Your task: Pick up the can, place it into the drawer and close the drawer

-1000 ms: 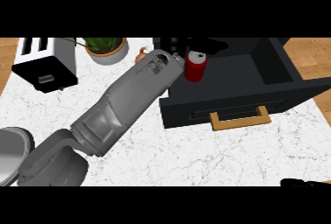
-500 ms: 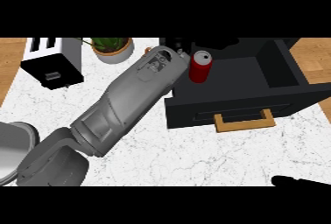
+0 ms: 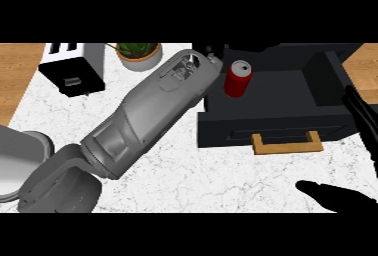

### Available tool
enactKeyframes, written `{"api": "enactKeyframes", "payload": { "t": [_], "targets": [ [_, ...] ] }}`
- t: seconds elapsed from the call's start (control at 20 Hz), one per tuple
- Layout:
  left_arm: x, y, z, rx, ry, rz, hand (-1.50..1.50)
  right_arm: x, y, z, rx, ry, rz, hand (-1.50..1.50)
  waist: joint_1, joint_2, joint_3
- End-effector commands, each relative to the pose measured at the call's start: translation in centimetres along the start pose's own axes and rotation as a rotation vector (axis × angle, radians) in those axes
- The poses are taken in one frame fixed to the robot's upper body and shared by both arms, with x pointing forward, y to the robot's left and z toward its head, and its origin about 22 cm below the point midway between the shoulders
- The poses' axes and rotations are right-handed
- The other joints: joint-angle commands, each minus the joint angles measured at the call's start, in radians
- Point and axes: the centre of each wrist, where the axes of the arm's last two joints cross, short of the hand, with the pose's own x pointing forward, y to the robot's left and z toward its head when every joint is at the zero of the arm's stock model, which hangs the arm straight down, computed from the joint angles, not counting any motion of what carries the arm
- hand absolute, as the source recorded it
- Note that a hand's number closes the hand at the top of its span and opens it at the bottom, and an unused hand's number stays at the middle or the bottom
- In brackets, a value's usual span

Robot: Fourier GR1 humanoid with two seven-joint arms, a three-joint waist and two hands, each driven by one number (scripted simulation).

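- Your left hand (image 3: 209, 51) is at the top centre of the frame, at the end of the grey forearm (image 3: 151, 112) that runs up from the lower left. Only a dark sliver of it shows past the wrist, so you cannot tell whether its fingers are apart, together or clamped on anything.
- The red can (image 3: 238, 78) stands upright just right of that wrist, its long axis vertical and its silver top facing you. It sits over the left inner edge of the open black drawer (image 3: 295, 95); whether it rests on the drawer floor or hangs from the hand is not clear.
- Whether the hand touches the can is hidden behind the wrist.
- Your right hand (image 3: 338, 198) shows as a dark shape at the lower right, well apart from the can. Its fingers are hard to make out.
- The left hand is the nearer of the 2 to the can. The drawer's wooden handle (image 3: 287, 143) lies between centre and lower right, nearer the right hand for the closing push.
- A toaster (image 3: 72, 67) and a potted plant (image 3: 139, 54) sit at the upper left, clear of the work.
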Motion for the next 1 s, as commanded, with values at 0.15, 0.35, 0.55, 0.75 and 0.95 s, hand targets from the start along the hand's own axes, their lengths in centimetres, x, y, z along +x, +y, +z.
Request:
{"api": "enactKeyframes", "payload": {
  "t": [0.15, 0.35, 0.55, 0.75, 0.95],
  "targets": [
    [1.0, -0.2, 0.0, -0.029, 0.017, 0.014, -1.5, -1.2, 4.6, -2.0, 0.101, 0.018, 0.251, -1.5, 0.056, -0.011, -0.001],
    [0.4, 2.1, -1.2, -0.001, 0.033, 0.008, -1.5, -2.4, 8.2, -2.2, 0.139, 0.05, 0.339, -1.5, 0.065, -0.013, -0.001],
    [0.2, 2.7, -1.3, 0.023, 0.019, 0.008, -1.5, -4.2, 9.6, -4.1, 0.072, 0.079, 0.299, -1.5, 0.056, -0.012, 0.0],
    [1.3, 4.3, -1.0, -0.01, 0.011, 0.001, -1.5, -7.4, 12.6, -3.8, 0.063, 0.124, 0.309, -1.5, 0.086, -0.018, 0.0],
    [1.3, 6.1, -1.0, 0.002, 0.031, 0.001, -1.5, -8.4, 14.2, -6.2, 0.063, 0.141, 0.338, -1.5, 0.096, -0.017, 0.0]
  ]
}}
